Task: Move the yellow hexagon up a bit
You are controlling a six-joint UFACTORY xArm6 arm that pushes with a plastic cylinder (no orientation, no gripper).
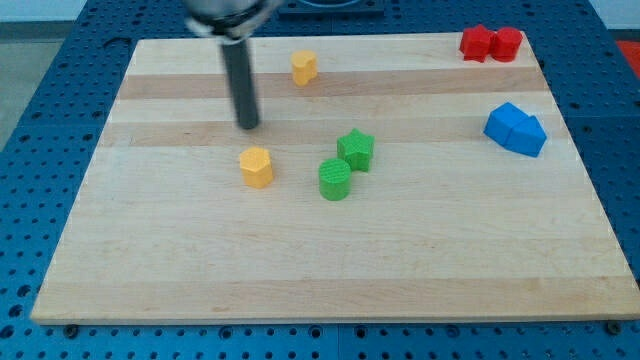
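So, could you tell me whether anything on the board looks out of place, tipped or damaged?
Nothing stands out. Every block sits flat on the wooden board, none tipped or damaged. My tip rests above the yellow hexagon, apart from it.

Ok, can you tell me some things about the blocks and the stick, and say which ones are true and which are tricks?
1. My tip is pressed against the yellow hexagon. False: the tip sits just above it in the view, with bare wood between them.
2. Two green blocks sit close together to the right of that hexagon. True: a green star and a green round block.
3. The red blocks are in the view's bottom left corner. False: they are at the top right corner.
4. A second yellow block lies near the view's top. True.
5. The blue blocks are near the board's right edge. True.
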